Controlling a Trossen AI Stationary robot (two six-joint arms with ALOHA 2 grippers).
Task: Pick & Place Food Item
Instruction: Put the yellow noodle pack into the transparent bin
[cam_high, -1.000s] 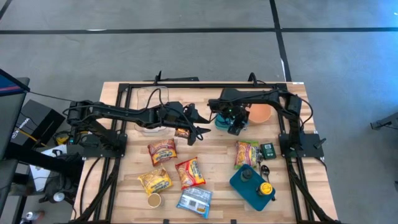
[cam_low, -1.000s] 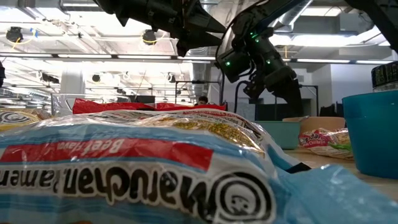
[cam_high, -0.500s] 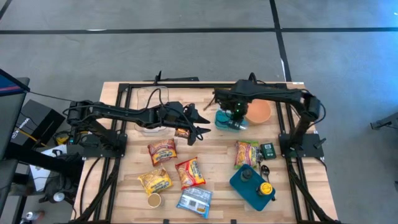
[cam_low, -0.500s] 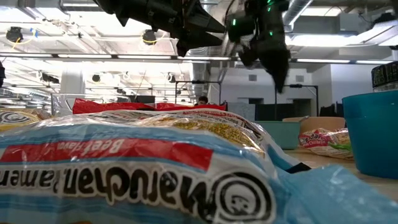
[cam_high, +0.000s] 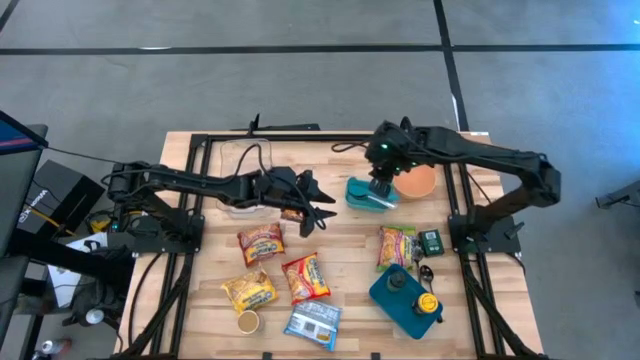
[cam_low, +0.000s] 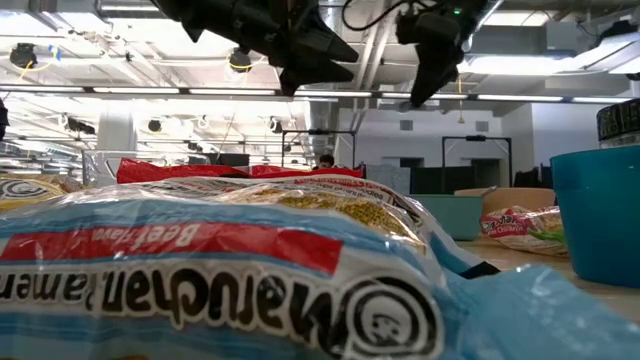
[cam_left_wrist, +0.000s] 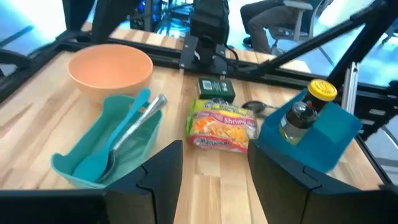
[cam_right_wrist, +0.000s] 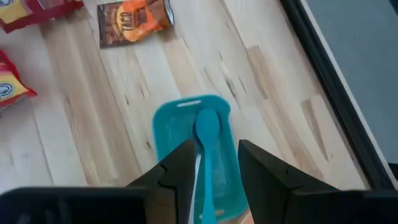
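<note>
Blue tray with spoons, bowl beside it

Center top: teal tray (cam_high: 368, 194) holds a blue spoon (cam_right_wrist: 206, 134) and a metal one, touching the empty orange bowl (cam_high: 417, 181). Right pincer (cam_high: 379, 186) hovers above, narrowly parted, holding nothing. Left pincer (cam_high: 322, 208), parted, empty, over the brown snack packet (cam_high: 293, 212). Noodle packets below.

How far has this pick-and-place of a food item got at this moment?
Nothing looks placed yet: the noodle packets lie on the table and the orange bowl is empty. In hand: nothing. The left gripper hovers by a small brown packet, open and empty; the right gripper is above the teal tray holding utensils, also empty. Grasping, carrying and placing remain.
</note>
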